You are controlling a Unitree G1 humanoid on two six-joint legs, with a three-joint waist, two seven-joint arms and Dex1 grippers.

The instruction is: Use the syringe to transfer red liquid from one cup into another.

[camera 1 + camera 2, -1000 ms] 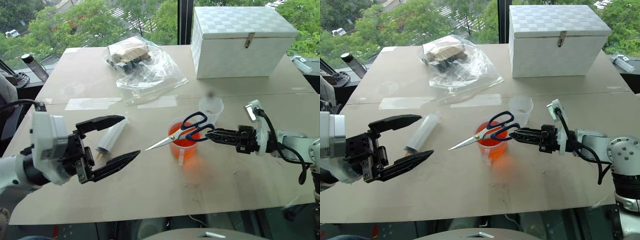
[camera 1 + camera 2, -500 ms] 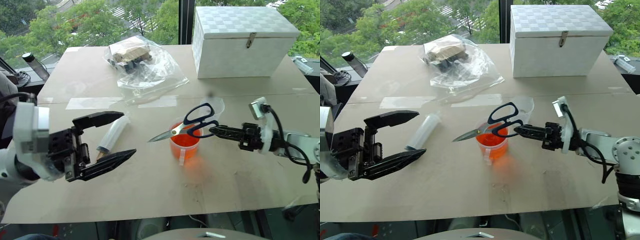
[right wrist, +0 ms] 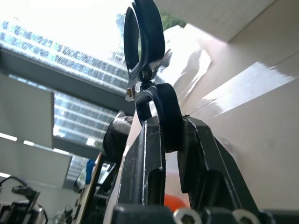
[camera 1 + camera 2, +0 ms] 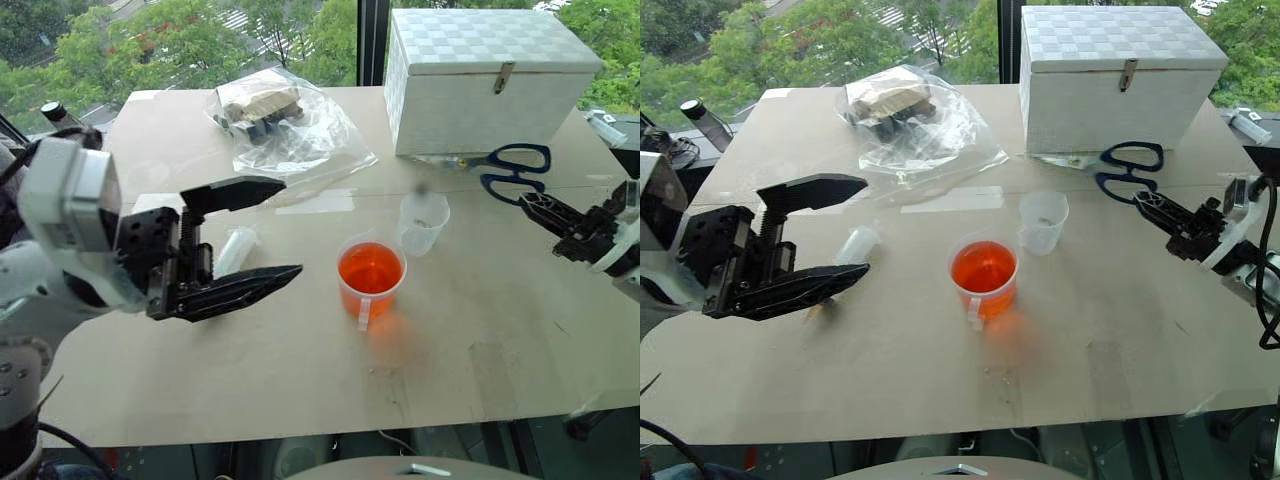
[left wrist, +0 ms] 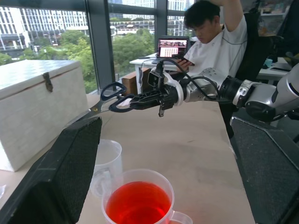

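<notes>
The syringe [image 4: 236,247] lies on the table at the left, mostly hidden behind my left gripper [image 4: 289,228], which hovers above it wide open and empty. One cup, the wider beaker [image 4: 370,271], stands mid-table holding the red liquid [image 5: 138,206]. Just behind it to the right is another cup, small and colourless [image 4: 423,220]. My right gripper [image 4: 535,206] is at the far right, shut on a handle loop of blue-handled scissors [image 4: 510,170], whose blades point toward the white box. The right wrist view shows both fingers [image 3: 149,154] clamped on the loop.
A white box [image 4: 490,80] with a latch stands at the back right. A crumpled plastic bag [image 4: 285,125] with items inside lies at the back centre. A person [image 5: 219,42] sits at a desk beyond the table's right end.
My right gripper has swung the scissors from above the beaker away to the right, beside the white box. My left gripper has risen and shifted right, now covering more of the syringe.
</notes>
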